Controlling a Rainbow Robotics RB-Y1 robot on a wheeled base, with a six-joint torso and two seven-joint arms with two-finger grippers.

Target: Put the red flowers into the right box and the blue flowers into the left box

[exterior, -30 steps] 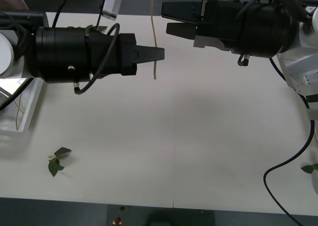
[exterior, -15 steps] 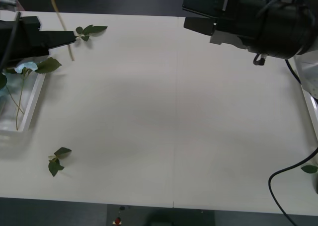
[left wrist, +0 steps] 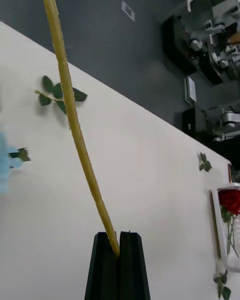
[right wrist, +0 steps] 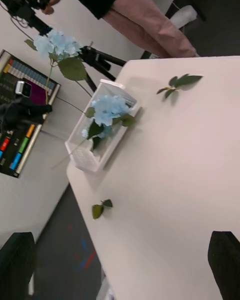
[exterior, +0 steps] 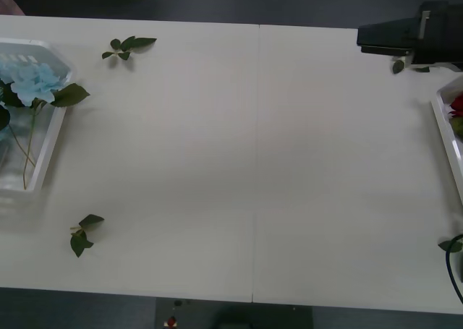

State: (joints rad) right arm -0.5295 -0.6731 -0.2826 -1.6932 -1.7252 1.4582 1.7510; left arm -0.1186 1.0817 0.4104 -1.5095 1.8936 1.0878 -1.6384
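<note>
A pale blue flower [exterior: 32, 83] lies in the left box [exterior: 49, 141] at the table's left edge. Another blue flower [right wrist: 57, 44] hangs in the air beyond that box [right wrist: 87, 160], its thin stem [left wrist: 75, 125] running down into my left gripper [left wrist: 118, 252], which is shut on it. My right gripper [exterior: 369, 41] is at the far right of the table with its black fingers [right wrist: 225, 265] open and nothing between them. A red flower [left wrist: 231, 200] lies in the right box [exterior: 443, 119].
Loose green leaf sprigs lie on the white table: one at the far left [exterior: 126, 45], one near the front left [exterior: 83, 231], one beside my right gripper [exterior: 405, 65] and one at the right edge [exterior: 450, 246].
My left arm has swung left out of the front view, carrying the flower stem with it. My right arm has pulled back to the right. The left box with its blue flower has come into sight.
</note>
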